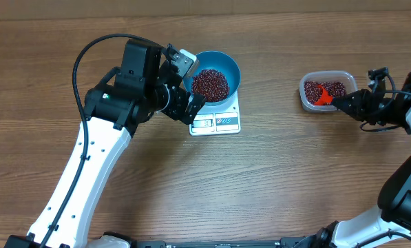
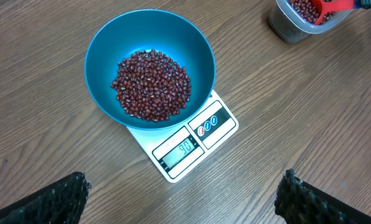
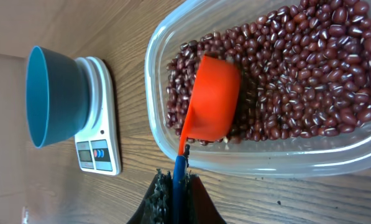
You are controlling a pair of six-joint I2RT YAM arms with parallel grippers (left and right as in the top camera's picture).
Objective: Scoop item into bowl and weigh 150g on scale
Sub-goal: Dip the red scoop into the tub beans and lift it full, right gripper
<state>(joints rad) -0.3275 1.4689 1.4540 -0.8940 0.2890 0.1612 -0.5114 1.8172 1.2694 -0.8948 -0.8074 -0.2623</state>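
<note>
The blue bowl stands on the white scale and holds a heap of red-brown beans. My left gripper hovers just left of them, wide open and empty, with both fingertips at the lower corners of the left wrist view around. From there I look down on the bowl, its beans and the scale. My right gripper is shut on the blue handle of a red scoop. The scoop's cup lies among the beans in the clear tub.
The clear tub sits at the right of the wooden table, well apart from the scale. The left arm's black cable arcs over the table's left part. From the right wrist, the bowl and scale show at far left.
</note>
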